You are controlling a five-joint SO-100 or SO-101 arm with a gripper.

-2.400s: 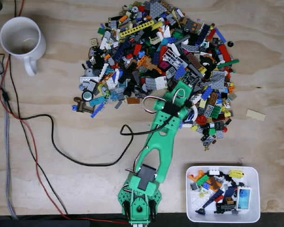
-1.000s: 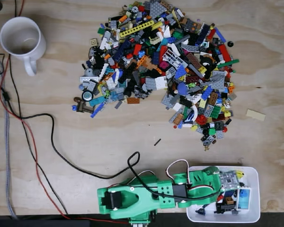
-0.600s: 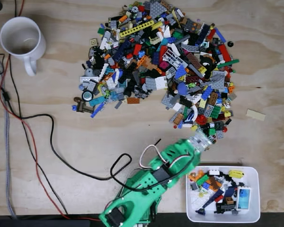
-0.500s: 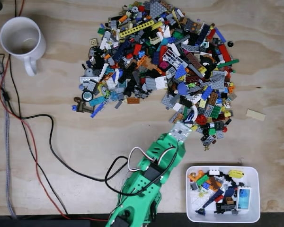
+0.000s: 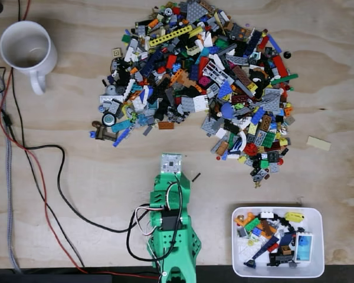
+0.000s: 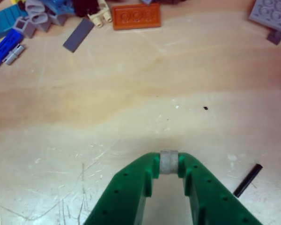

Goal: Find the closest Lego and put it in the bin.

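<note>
While pinching grey stud (image 6: 169, 161), green plastic tool (image 6: 169, 165)

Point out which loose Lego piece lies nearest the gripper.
The thin black rod, lying alone on bare wood just right of the gripper, apart from the pile; in the wrist view it's at.

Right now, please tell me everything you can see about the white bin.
The bin is a white rectangular tray with rounded corners, plastic by its look, lying flat on the wooden table at the lower right of the fixed view. It holds a mixed heap of Lego pieces in orange, green, yellow, blue and black. The gripper is apart from it.
</note>
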